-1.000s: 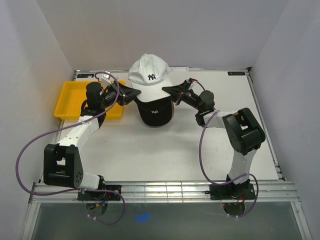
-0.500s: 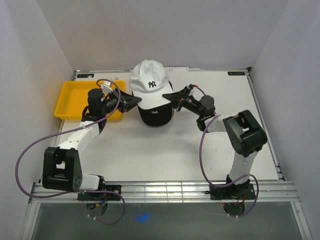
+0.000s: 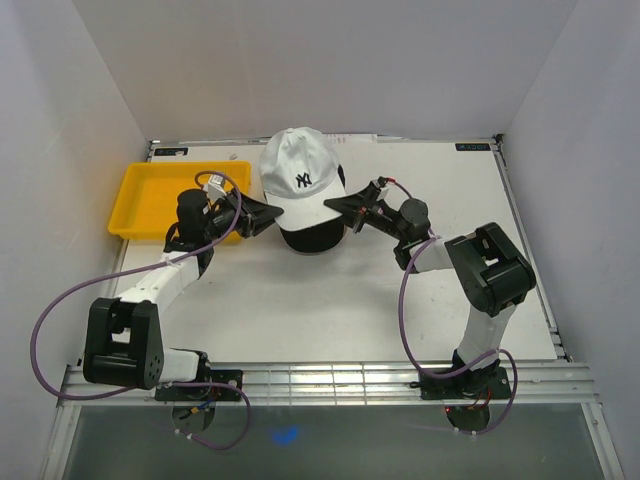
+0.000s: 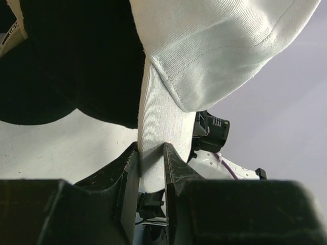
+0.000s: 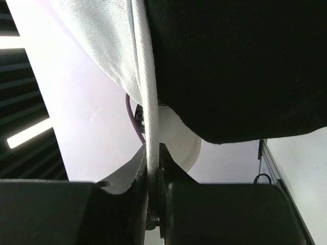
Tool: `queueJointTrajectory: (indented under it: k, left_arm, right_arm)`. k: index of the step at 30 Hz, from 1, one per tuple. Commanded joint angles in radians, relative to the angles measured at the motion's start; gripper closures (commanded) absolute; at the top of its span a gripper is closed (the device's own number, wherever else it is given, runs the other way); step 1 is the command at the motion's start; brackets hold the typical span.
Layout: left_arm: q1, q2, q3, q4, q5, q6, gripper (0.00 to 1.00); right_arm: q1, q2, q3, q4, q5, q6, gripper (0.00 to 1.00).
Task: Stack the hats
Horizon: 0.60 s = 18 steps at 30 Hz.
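Table [image 3: 400,300]: white, carries everything listed below.
Yellow tray [image 3: 150,195]: far left of table, placed as a second ago.
White cap [image 3: 298,175]: held directly over black cap, lower than a second ago, now hides that cap's logo.
Black cap [image 3: 310,238]: mid-table, only near rim visible.
Left gripper [image 3: 272,213]: narrowly clamped on white cap's left edge.
Right gripper [image 3: 335,205]: pinched nearly flat on its right edge.
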Motion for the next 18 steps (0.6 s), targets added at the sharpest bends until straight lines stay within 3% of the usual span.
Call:
queueJointTrajectory:
  k: [1,18]
  left_arm:
    - [0.019,-0.035,-0.008,0.020,-0.034,0.002,1.00]
    - [0.047,0.018,-0.058,0.016,-0.037,0.013,1.00]
  right_arm:
    - [0.039,-0.021,-0.035,0.123,-0.147,-0.050,0.92]
    - [0.034,0.039,-0.143,0.233,-0.115,-0.039,0.92]
